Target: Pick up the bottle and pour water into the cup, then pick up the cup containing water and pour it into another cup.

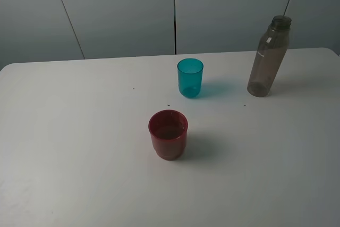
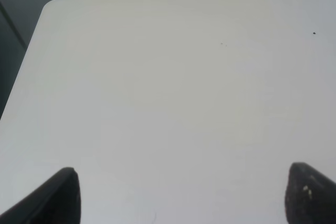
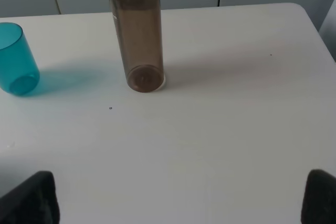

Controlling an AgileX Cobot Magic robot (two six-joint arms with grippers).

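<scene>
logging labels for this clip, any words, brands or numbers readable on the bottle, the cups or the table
No text can be read anywhere.
bottle: a small white mark on its shoulder, too small and blurred to read.
teal cup: no print visible.
red cup: no print visible.
table: plain white, only a few dark specks.

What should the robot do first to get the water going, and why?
Probably move the right pincer forward to the bottle. The bottle stands upright and untouched on the table, straight ahead of that pincer, whose jaws are wide open and empty. The teal cup and red cup wait nearby, so nothing can be poured until the bottle is held.
</scene>
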